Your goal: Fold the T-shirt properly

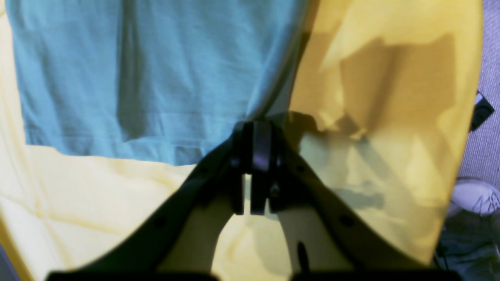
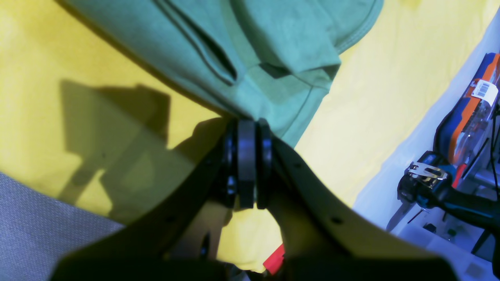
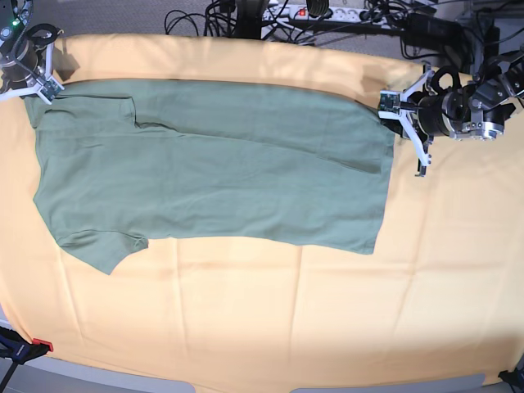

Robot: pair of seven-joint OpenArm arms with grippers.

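The sage-green T-shirt (image 3: 213, 164) lies spread out sideways on the orange-yellow cloth (image 3: 262, 327), with a sleeve at the front left. My left gripper (image 3: 391, 110) is at the shirt's far right corner and is shut on the shirt's edge. In the left wrist view (image 1: 256, 125) the shirt (image 1: 136, 70) looks bluish and is pulled up to the closed jaws. My right gripper (image 3: 41, 86) is at the shirt's far left corner. In the right wrist view (image 2: 248, 123) it is shut on a bunched part of the shirt (image 2: 273, 39).
Cables and a power strip (image 3: 319, 12) lie behind the table's far edge. A red clamp (image 3: 37, 345) holds the cloth at the front left corner. Tools and an orange-blue case (image 2: 468, 117) lie beside the table in the right wrist view.
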